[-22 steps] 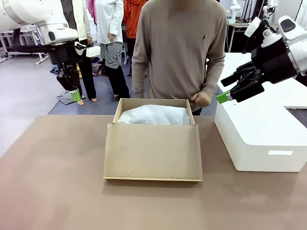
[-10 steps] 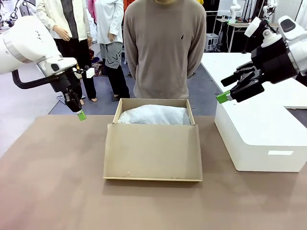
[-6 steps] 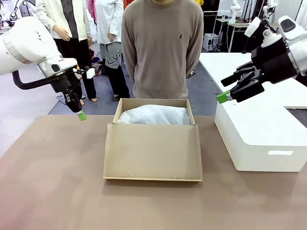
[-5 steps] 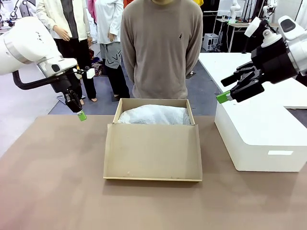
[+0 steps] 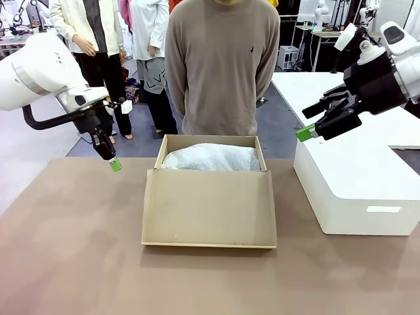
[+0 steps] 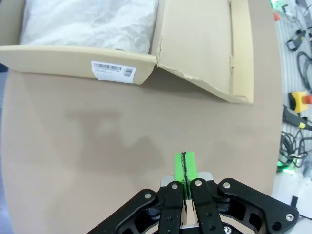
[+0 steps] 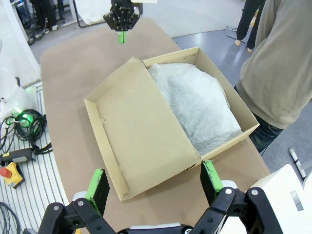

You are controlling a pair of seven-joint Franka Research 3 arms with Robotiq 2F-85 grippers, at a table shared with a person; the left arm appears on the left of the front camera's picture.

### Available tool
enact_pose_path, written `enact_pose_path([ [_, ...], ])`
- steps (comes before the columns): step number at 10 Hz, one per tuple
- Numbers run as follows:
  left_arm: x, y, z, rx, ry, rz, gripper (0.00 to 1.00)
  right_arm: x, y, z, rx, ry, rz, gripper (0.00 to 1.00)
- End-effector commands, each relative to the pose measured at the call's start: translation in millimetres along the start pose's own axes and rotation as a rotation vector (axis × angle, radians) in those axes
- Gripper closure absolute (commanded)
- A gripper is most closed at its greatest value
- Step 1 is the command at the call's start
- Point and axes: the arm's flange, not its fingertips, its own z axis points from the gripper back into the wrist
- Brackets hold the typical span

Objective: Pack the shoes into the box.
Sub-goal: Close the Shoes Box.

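Box: The tan cardboard shoebox (image 5: 210, 197) sits in the middle of the brown table (image 5: 72, 262). Its flap lid (image 5: 209, 208) lies open and flat toward the robot.
Tissue paper: White tissue paper (image 5: 211, 158) fills the far half of the box in a puffy heap.
Shoes: No black shoe can be seen. They may be under the paper, but that cannot be told.
Left gripper: The left gripper (image 5: 115, 164) hangs just left of the box's far corner, a little above the table. Its green pads (image 6: 185, 167) are pressed flat together and hold nothing.
What changed: A second ago this gripper was a bit farther from the box. It has slid slightly closer and lower. Two seconds ago it hung high up.
Right gripper: The right gripper (image 5: 306, 133) floats up high to the right of the box, over the big white box (image 5: 357, 184). Its fingers stand wide apart with nothing between them. It has not moved.
Person: The person (image 5: 223, 65) stands behind the box with arms behind the back. Two seconds ago a hand was near the box.
What it means: The person seems to be done with the box. The left arm is likely coming in to push the lid shut.
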Motion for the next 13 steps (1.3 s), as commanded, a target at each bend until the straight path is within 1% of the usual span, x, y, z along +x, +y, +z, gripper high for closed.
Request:
enact_pose_path([
  [1,-2.4,4.3,-14.9,-0.006,-0.068,-0.006,1.0,0.4,-3.5,-2.0,0.015,-0.024,0.019,0.0],
  [2,-5.3,6.7,-23.8,0.005,-0.083,-0.01,1.0,0.4,-3.5,-2.0,0.015,-0.024,0.019,0.0],
  [6,-17.5,18.3,-54.3,-0.037,-0.09,-0.035,1.0,0.4,-3.5,-2.0,0.015,-0.024,0.019,0.0],
  [9,-20.0,26.1,-76.5,-0.138,-0.139,-0.035,1.0,0.4,-3.5,-2.0,0.015,-0.024,0.019,0.0],
  [13,-8.2,31.3,-98.9,-0.207,-0.121,-0.053,1.0,0.4,-3.5,-2.0,0.015,-0.024,0.019,0.0],
])
